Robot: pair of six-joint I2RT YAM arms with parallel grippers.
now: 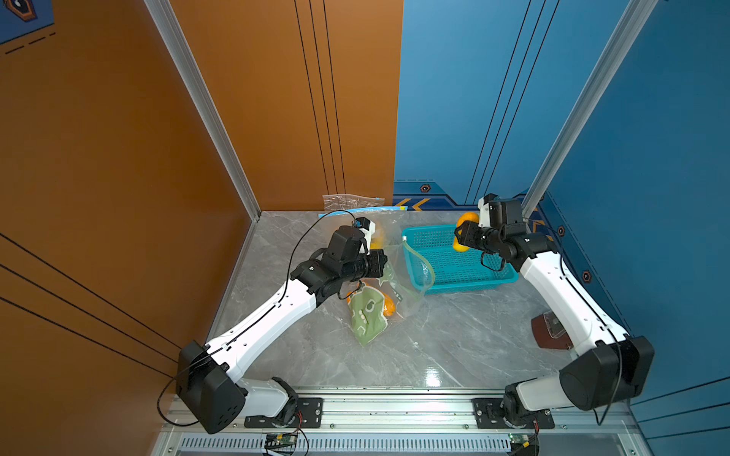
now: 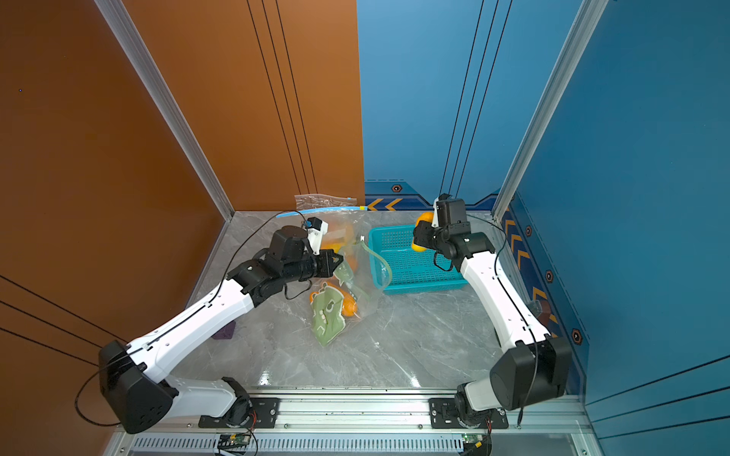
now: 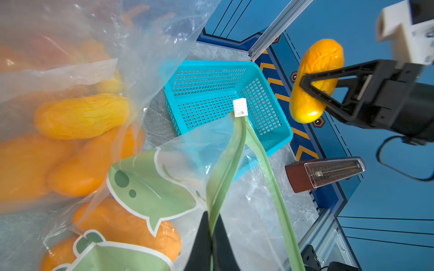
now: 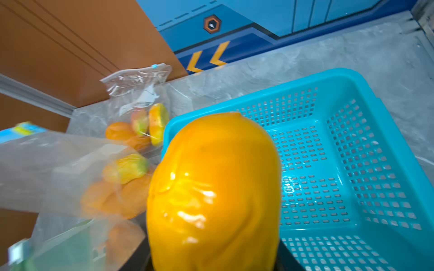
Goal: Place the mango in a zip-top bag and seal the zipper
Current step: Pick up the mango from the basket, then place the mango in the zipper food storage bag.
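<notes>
My right gripper [image 1: 459,236] is shut on a glossy yellow-orange mango [image 4: 213,187] and holds it in the air over the far side of the teal basket [image 1: 466,276]. The mango [image 3: 314,79] stands out past both sides of the black fingers. A clear zip-top bag [image 1: 395,284] with green cartoon print lies left of the basket with orange mangoes inside, its mouth gaping. My left gripper [image 3: 211,232] is shut on one green zipper strip [image 3: 225,169] and lifts that edge. The white slider [image 3: 240,107] sits at the strip's far end.
More clear bags [image 4: 138,93] holding mangoes lie at the back by the orange wall. A brown metronome [image 3: 324,172] stands near the right arm by the blue wall. A small purple object [image 2: 225,329] lies under the left arm.
</notes>
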